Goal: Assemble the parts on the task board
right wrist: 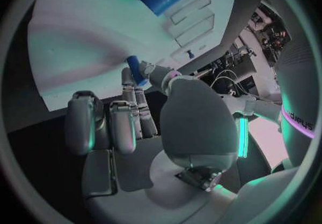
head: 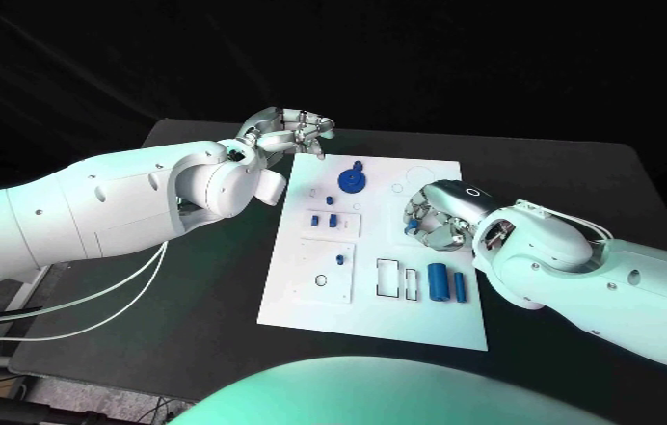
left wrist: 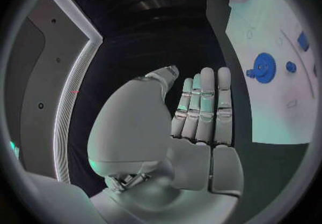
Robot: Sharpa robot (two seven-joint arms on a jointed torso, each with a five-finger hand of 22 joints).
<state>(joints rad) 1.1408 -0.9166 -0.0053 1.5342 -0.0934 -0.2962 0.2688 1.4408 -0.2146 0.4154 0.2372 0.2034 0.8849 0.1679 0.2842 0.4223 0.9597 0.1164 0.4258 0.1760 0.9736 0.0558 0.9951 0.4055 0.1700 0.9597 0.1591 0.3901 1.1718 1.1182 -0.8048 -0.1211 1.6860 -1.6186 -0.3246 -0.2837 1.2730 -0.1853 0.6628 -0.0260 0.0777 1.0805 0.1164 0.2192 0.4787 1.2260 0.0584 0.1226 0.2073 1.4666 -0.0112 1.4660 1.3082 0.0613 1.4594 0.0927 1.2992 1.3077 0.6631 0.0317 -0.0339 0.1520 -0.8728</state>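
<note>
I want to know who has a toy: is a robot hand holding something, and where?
The right hand pinches a small blue part by its end, between thumb and a finger. The left hand holds nothing.

A black bench (head: 556,170) stands against a dark, unlit backdrop (head: 417,39). In the left wrist view a grey wall panel (left wrist: 40,74) edged with a pale strip (left wrist: 74,90) curves beside the dark backdrop. The right wrist view shows cluttered equipment (right wrist: 268,31) further off.
</note>
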